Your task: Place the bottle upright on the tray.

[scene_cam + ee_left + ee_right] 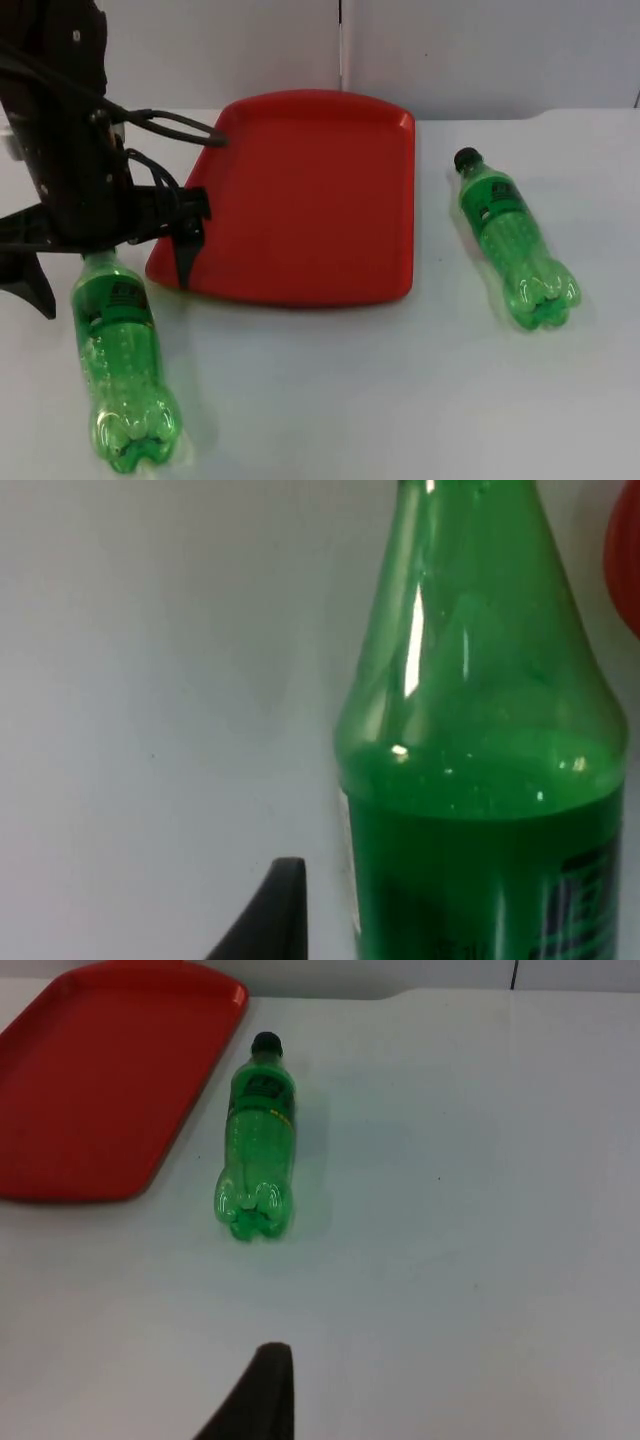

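My left pincer (100, 245) sat low over the neck of the near bottle (125, 375), though I could not tell whether it had closed on it (the arm hid the cap). That bottle lay on its side on the white surface (350, 400), just beside the red tray (310, 200), base pointing away from the arm; I judged the neck was chosen so the bottle could be tipped upright. My right pincer (262, 1400) waited well back from the second bottle (257, 1140), also lying flat beside the tray; its state I could not tell either.
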Tool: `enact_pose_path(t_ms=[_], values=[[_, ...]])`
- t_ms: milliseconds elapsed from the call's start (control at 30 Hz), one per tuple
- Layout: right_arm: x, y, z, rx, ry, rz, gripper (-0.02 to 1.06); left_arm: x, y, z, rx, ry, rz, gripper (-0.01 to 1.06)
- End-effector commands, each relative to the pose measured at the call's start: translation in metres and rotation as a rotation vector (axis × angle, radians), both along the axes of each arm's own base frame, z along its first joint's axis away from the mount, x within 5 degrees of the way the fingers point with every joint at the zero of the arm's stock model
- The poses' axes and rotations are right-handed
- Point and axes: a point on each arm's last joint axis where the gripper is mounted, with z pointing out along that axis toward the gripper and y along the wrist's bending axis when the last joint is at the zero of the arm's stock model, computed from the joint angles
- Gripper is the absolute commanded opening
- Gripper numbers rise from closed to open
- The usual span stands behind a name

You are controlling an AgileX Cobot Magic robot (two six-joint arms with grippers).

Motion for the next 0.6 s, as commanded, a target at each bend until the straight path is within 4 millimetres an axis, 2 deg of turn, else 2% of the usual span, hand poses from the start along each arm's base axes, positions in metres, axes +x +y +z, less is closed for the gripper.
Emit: enact_pose_path(t_ms=[0,267,567], values=[[0.000,0.000,0.000,0.002,-0.007,-0.007,1.05,0.001,0.001,-0.002,0.007,-0.007,0.006,1.05],[0.000,0.000,0.000,0.002,-0.007,-0.007,1.05,0.003,0.018,-0.015,-0.009,-0.002,0.047,1.05],[0.000,0.000,0.000,0.002,-0.007,-0.007,1.05,0.010,0.015,-0.036,-0.040,-0.030,0.053,1.05]])
